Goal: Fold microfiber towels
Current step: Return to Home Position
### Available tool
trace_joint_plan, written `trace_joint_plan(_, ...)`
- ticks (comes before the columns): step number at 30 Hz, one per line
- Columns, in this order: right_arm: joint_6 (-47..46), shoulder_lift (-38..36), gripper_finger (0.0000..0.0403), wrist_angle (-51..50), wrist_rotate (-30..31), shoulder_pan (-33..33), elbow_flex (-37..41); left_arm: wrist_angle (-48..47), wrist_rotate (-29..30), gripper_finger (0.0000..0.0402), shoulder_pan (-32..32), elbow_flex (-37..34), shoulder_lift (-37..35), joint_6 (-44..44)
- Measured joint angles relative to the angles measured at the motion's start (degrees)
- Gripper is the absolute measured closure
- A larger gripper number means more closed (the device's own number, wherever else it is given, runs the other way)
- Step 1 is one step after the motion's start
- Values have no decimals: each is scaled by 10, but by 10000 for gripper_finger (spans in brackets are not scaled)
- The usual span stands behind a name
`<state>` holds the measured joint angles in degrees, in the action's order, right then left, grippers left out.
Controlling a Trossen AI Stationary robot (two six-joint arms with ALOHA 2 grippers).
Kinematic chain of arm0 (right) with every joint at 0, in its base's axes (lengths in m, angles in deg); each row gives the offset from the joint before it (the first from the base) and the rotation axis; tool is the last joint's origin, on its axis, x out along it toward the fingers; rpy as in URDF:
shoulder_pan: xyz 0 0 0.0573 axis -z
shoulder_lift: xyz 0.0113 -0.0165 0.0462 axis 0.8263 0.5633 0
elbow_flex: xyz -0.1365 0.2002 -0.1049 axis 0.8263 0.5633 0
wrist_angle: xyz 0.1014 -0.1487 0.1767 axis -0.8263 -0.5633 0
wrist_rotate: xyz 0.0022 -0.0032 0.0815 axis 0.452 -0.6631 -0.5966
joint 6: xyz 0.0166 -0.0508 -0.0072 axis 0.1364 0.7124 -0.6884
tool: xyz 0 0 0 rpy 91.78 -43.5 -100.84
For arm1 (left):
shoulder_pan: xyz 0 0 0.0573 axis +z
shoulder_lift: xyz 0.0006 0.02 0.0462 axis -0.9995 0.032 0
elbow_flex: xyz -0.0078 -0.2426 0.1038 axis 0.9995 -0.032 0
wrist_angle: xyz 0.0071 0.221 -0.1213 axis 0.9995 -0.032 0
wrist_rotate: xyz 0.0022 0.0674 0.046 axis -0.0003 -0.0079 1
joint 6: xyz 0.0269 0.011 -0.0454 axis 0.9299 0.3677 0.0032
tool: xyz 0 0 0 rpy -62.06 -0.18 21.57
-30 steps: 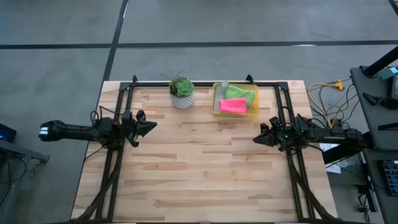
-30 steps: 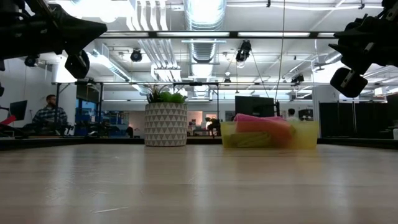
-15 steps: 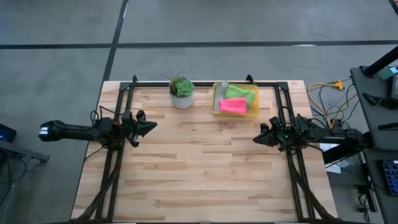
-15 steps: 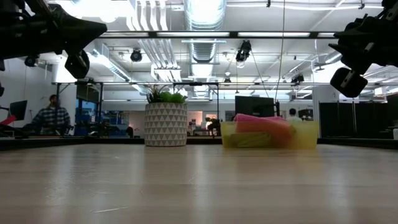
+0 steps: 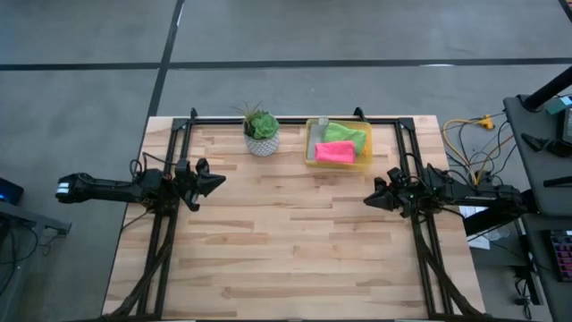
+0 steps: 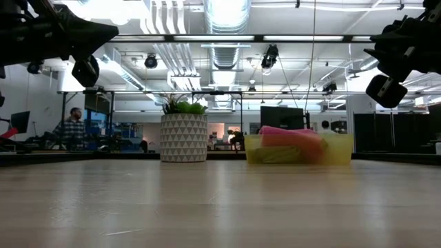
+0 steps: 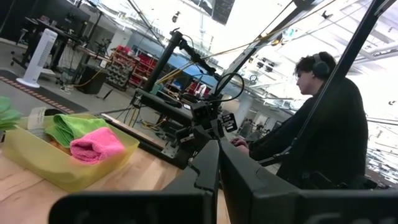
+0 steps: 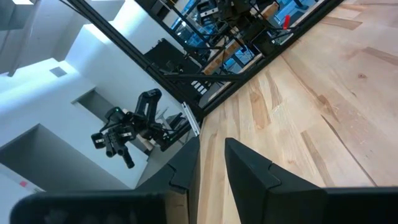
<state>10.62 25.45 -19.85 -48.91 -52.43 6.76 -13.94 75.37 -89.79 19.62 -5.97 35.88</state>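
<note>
Towels (image 5: 335, 151) in bin (image 5: 308, 150) (table's (image 5: 286, 241) rear), plant (image 5: 261, 132) just left — left arm (image 5: 134, 187), right arm (image 5: 451, 190) flanking.

a pale wooden surface (image 5: 295, 241) carries a small potted plant (image 5: 262, 136) in a white patterned pot near its far edge, just beside a see-through yellow bin (image 5: 309, 150). in the room beyond, one person (image 6: 69, 128) sits far off, and another person (image 7: 329, 130) wears headphones.

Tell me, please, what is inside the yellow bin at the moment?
A folded pink microfiber towel lies in the yellow bin, with a green microfiber towel beside it toward the table's far edge. A bit of orange cloth peeks out from beneath those two, and a grey item shows at the bin's left side.
</note>
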Motion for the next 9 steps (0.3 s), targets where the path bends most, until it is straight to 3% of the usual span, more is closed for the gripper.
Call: trace_joint_plan(9,0,0,336,0,0,0,0,0,0,402,0,0,0,0)
